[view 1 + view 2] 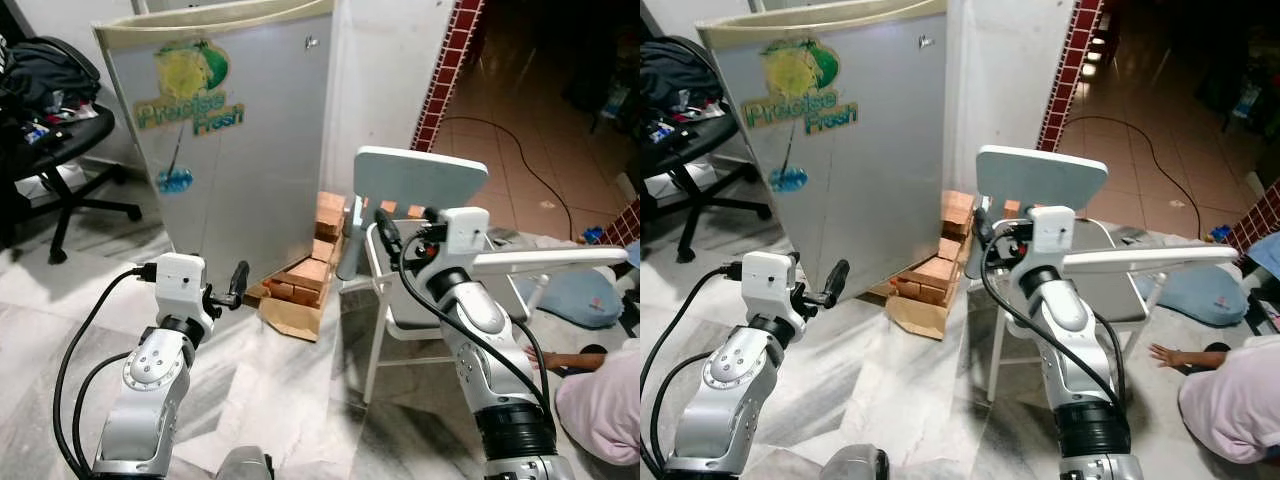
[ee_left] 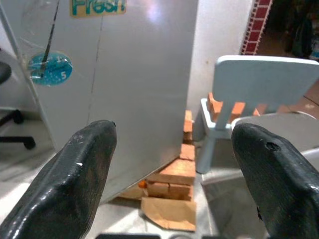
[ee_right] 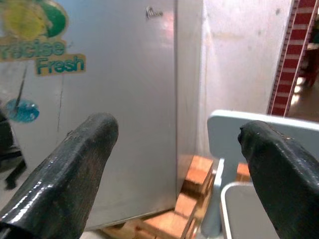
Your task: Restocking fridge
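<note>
Left wrist view: fridge [image 2: 139,84] (door seemingly closed) stands ahead of both wide-spread, empty jaws, well apart.

You've got the fridge [image 1: 240,120] upper left, bricks [image 1: 310,270] stacked at its lower right corner, chair [image 1: 420,200] just right of those.

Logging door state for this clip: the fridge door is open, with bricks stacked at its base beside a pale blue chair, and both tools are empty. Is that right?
Not quite. The fridge door is shut, as the left eye view shows its silver front closed flush. The rest holds: bricks are stacked at its base beside the pale blue chair, and the left tool and right tool are both open and empty.
</note>
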Controlling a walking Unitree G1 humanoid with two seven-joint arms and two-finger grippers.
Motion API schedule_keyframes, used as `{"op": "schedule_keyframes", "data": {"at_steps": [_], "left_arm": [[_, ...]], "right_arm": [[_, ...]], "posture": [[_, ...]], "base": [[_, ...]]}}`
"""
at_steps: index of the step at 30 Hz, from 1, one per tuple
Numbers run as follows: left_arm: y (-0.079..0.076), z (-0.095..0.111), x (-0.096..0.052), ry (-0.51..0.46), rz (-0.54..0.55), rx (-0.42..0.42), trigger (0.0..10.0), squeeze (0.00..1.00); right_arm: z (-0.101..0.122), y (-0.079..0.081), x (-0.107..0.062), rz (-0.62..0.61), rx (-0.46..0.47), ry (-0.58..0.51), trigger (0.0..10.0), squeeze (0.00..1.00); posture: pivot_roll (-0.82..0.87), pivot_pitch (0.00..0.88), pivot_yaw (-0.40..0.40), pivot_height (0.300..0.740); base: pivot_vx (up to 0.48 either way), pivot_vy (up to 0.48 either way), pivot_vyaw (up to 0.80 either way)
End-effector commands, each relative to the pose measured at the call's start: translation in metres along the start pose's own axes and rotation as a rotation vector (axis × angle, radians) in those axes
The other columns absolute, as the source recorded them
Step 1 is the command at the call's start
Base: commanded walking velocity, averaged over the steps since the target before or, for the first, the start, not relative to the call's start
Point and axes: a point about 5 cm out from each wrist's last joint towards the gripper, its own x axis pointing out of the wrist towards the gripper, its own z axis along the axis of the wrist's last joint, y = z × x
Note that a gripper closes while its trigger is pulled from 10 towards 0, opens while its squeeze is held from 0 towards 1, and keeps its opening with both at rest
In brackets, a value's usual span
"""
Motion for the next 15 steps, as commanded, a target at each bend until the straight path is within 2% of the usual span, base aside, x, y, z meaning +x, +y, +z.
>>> {"op": "schedule_keyframes", "data": {"at_steps": [1,5,15], "left_arm": [[0.0062,0.0021,-0.0001,-0.013,0.029,0.015,10.0,0.0],[0.0086,0.0008,-0.0016,-0.012,0.043,0.013,10.0,0.0],[0.016,0.0032,-0.0034,-0.041,0.068,0.025,10.0,0.0]], "right_arm": [[-0.0039,0.0017,0.0,-0.021,-0.017,0.007,10.0,0.0],[-0.008,-0.0022,-0.002,-0.063,-0.019,0.027,10.0,0.0],[-0.0091,-0.0051,-0.0032,-0.092,-0.024,0.016,10.0,0.0]], "posture": [[0.11,0.0,-0.015,0.74],[0.11,0.0,-0.011,0.74],[0.11,0.0,-0.013,0.74]], "base": [[0.0,0.48,0.0],[0.0,0.48,-0.15],[0.0,0.48,-0.8]]}}
